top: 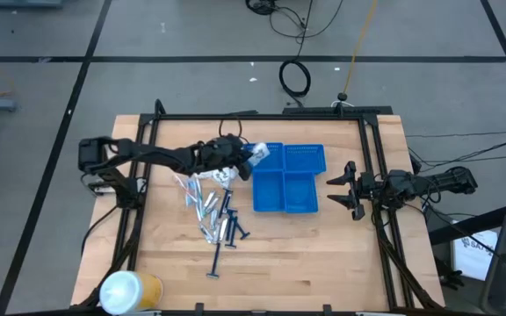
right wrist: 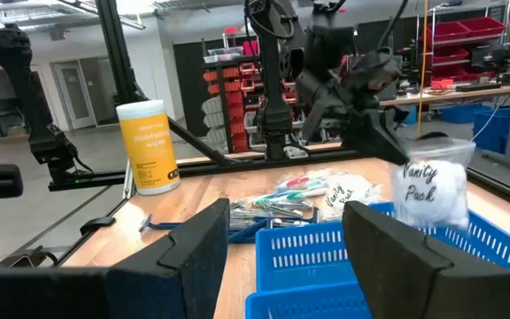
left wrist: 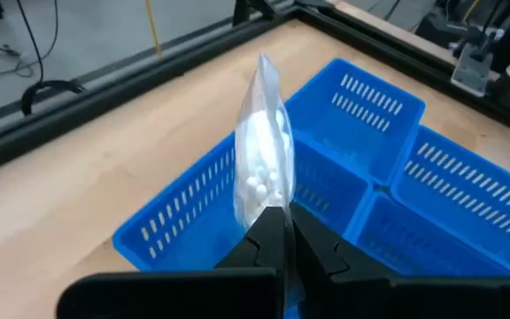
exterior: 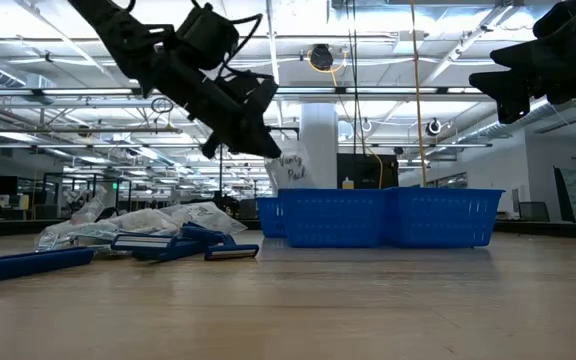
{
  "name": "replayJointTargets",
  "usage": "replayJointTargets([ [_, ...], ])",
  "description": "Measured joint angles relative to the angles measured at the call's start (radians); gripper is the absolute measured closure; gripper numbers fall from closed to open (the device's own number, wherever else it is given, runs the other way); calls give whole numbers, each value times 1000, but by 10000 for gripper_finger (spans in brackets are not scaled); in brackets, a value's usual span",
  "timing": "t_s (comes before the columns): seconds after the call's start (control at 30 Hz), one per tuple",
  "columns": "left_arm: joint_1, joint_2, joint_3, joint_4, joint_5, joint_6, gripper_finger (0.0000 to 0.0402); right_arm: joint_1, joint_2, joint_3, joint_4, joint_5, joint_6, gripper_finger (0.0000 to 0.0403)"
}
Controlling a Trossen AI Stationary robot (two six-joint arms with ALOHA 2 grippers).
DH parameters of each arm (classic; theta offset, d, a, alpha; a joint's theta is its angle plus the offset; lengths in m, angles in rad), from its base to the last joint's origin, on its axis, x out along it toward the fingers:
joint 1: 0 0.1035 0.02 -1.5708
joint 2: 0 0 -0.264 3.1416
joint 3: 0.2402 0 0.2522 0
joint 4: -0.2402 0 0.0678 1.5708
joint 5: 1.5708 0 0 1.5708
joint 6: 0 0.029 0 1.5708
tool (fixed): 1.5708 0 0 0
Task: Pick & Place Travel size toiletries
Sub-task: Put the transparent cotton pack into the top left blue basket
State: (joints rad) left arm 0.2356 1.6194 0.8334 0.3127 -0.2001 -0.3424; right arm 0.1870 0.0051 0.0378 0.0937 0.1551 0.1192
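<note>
My left gripper [top: 240,160] is shut on a clear crinkly packet [left wrist: 264,151] holding small white pieces, lettered "Vanity Pack" in the right wrist view [right wrist: 432,186]. It hangs above the far left compartment of the blue tray [top: 275,156]. The other toiletries, silver tubes and packets [top: 205,204], lie in a heap on the table left of the tray, with dark blue razors [top: 228,226] among them and one [top: 216,262] nearer the near edge. My right gripper [top: 344,189] waits open in the air right of the tray. My left gripper pinches the packet by one end [left wrist: 271,206] between its two shut fingertips [left wrist: 277,232]. The fingers slant down from the table's left side. The packet is lifted clear and sticks out beyond the fingertips over the tray [exterior: 290,168], touching nothing else.
The blue tray [top: 313,180] has several compartments and stands right of the table's middle. A white-and-yellow canister [top: 130,290] stands at the near left corner. A black frame [top: 262,116] runs round the table. Bare wood [top: 323,254] lies near the tray's near side.
</note>
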Motion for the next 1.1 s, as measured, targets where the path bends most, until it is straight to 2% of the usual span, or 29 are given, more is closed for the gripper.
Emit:
replayJointTargets([
  [0.27,0,18,10,20,1,-14,399,0,0,0,0,0,0,195],
  [0.37,1,18,10,31,31,-34,397,0,0,0,0,0,0,195],
  [0.6,2,78,10,109,27,-34,390,0,0,0,0,0,0,195],
  [0.73,7,111,10,130,27,-37,341,0,0,0,0,0,0,195],
  [0.9,16,103,9,126,27,-59,249,0,0,0,1,0,0,195],
  [1.1,21,31,9,94,13,46,165,0,0,0,1,0,0,195],
])
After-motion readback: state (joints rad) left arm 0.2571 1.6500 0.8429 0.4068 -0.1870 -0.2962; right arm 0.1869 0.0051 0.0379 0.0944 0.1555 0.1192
